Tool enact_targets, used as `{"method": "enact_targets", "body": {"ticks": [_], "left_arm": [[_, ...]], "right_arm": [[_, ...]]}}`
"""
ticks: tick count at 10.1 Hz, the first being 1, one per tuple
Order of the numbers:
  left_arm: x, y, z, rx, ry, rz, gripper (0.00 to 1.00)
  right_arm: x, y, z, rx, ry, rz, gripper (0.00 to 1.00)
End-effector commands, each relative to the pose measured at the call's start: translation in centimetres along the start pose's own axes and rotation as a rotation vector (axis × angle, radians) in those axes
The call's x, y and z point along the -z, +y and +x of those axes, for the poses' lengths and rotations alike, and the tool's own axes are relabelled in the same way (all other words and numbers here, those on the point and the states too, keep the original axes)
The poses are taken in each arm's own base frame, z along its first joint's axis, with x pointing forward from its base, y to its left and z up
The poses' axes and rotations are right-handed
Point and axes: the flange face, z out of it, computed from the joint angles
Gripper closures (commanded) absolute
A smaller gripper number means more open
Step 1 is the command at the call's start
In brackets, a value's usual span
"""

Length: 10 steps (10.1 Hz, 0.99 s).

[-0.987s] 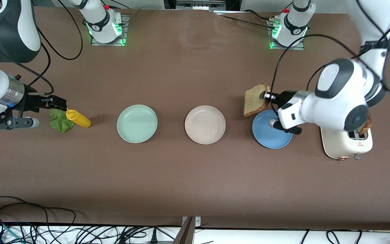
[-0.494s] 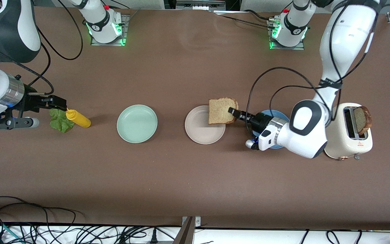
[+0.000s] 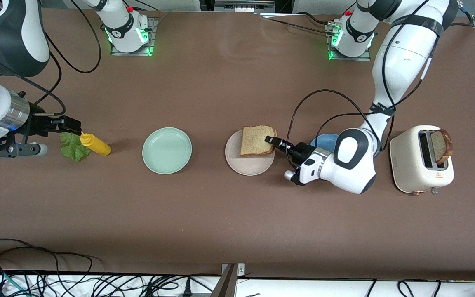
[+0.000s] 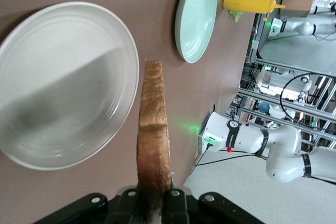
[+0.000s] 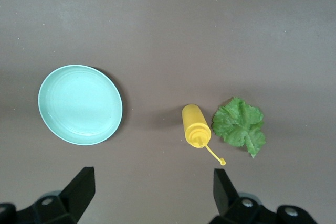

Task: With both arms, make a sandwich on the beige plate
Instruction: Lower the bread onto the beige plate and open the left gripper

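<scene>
One slice of bread (image 3: pixel 256 140) is now hanging over the beige plate (image 3: pixel 249 164), and that's the big change. A second ago the left arm had it up over the blue plate (image 3: pixel 324 140), near the toaster (image 3: pixel 421 160); half a second ago it was only just crossing the beige plate's rim. The left gripper (image 3: pixel 271 140) is clamped tight on the slice's edge, and in the left wrist view you can see the bread (image 4: pixel 154 145) edge-on, sticking straight out from the closed fingers, with the plate (image 4: pixel 68 85) right beside it and nothing on it yet.

So it looks to me like step one, getting the bottom slice down, is nearly there: the bread is in the right spot and probably just needs lowering and letting go. I can't tell if it's touching the plate or a bit above it.

Second slice (image 3: pixel 441 146) is poking out of the toaster slot, untouched.

The right arm is just waiting at its end of the table and hasn't budged in that second. The right gripper (image 3: pixel 69 126) is over the lettuce (image 3: pixel 74 147) and the yellow squeeze bottle (image 3: pixel 95 144), fingers spread wide, holding nothing. Its wrist view shows the lettuce (image 5: pixel 240 125) lying flat beside the bottle (image 5: pixel 196 125), with the mint-green plate (image 5: pixel 80 104) nearby.
</scene>
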Motion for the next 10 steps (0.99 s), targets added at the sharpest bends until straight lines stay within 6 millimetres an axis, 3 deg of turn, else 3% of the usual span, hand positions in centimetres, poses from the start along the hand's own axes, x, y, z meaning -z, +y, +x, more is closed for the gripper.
{"method": "enact_targets", "body": {"ticks": [1,4,6,7,8,10], "left_arm": [[-1.3,-0.1,0.8,-0.088,0.028,0.018,1.0],[-3.4,-2.8,1.4,-0.116,0.028,0.035,1.0],[-4.6,-4.4,1.6,-0.114,0.025,0.035,0.91],[-5.3,-4.4,1.7,-0.117,0.023,0.039,0.28],[-5.1,-4.3,1.9,-0.125,0.035,0.057,0.0],[-5.6,-3.7,2.0,-0.133,0.036,0.065,0.0]], "right_arm": [[0.4,0.0,0.0,-0.008,-0.005,0.016,0.0],[0.4,0.0,0.0,-0.008,-0.005,0.016,0.0],[0.4,0.0,0.0,-0.008,-0.005,0.016,0.0],[0.4,0.0,0.0,-0.008,-0.005,0.016,0.0],[0.4,0.0,0.0,-0.008,-0.005,0.016,0.0],[0.4,0.0,0.0,-0.008,-0.005,0.016,0.0]]}}
